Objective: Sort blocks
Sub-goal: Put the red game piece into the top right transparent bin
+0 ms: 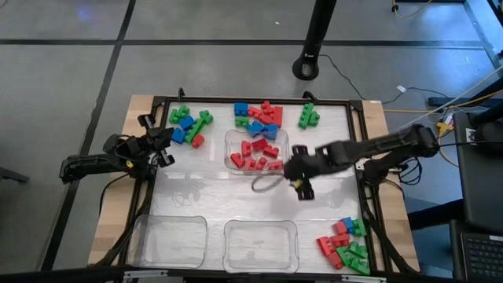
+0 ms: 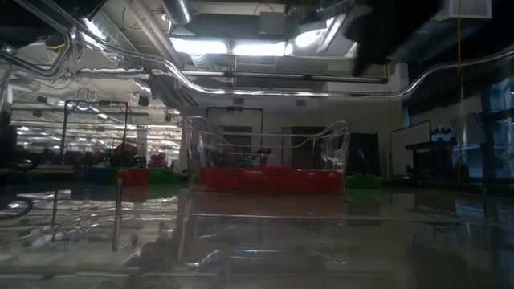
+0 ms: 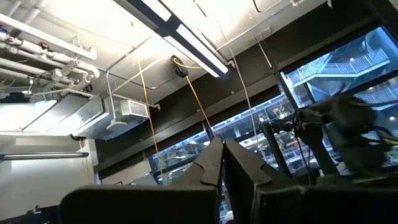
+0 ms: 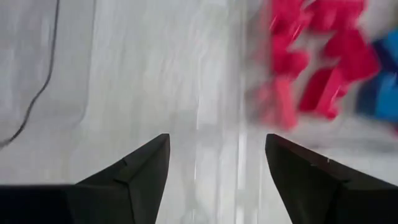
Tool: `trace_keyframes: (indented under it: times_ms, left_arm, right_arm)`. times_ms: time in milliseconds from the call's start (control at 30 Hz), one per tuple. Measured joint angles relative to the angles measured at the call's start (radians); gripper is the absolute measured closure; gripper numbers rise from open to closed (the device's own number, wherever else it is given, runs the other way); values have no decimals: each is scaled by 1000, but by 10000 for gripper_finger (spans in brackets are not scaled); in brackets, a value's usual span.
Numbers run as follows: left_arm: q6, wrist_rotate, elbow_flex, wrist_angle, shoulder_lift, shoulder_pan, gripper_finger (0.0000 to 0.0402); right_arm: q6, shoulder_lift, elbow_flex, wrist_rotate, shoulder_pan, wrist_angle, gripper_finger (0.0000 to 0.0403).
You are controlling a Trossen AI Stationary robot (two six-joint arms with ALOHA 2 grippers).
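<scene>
A clear tray [image 1: 230, 149] in the middle of the table holds several red blocks [image 1: 258, 152]; it also shows in the low view [image 2: 269, 178]. My right gripper [image 1: 299, 183] hovers beside the tray's right near corner. In the right wrist view it [image 4: 217, 158] is open and empty, pointing down at bare table, with the red blocks [image 4: 305, 68] just beyond it. My left gripper [image 1: 163, 145] is at the table's left edge, near a mixed pile of green, blue and red blocks [image 1: 189, 127]. Its fingers [image 3: 222, 163] are shut, empty and tipped upward.
Two empty clear trays [image 1: 168, 240] [image 1: 260, 245] stand at the near edge. A blue and red pile [image 1: 258, 116] and green blocks [image 1: 308, 116] lie at the far side. A mixed pile [image 1: 344, 244] lies at the near right. A black frame [image 1: 363, 169] rims the table.
</scene>
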Motion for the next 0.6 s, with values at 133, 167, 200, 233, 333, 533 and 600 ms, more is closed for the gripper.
trace_keyframes:
  times_ms: [133,167,200,233,333,533,600]
  left_arm:
    - [0,0,0,0,0,0,396]
    - [0,0,0,-1,0,0,396]
    - [0,0,0,-1,0,0,396]
    - [0,0,0,-1,0,0,396]
    - [0,0,0,-1,0,0,396]
    - [6,0,0,4,0,0,396]
    - [7,0,0,10,0,0,396]
  right_arm:
    - [173,1,0,54,135,-69,137]
    - [218,2,0,67,171,-79,137]
    - [267,3,0,77,205,-84,137]
    - [316,3,0,80,237,-86,137]
    - [459,3,0,81,326,-96,137]
    - [728,13,0,87,464,-89,137]
    - [793,29,0,87,501,-87,137]
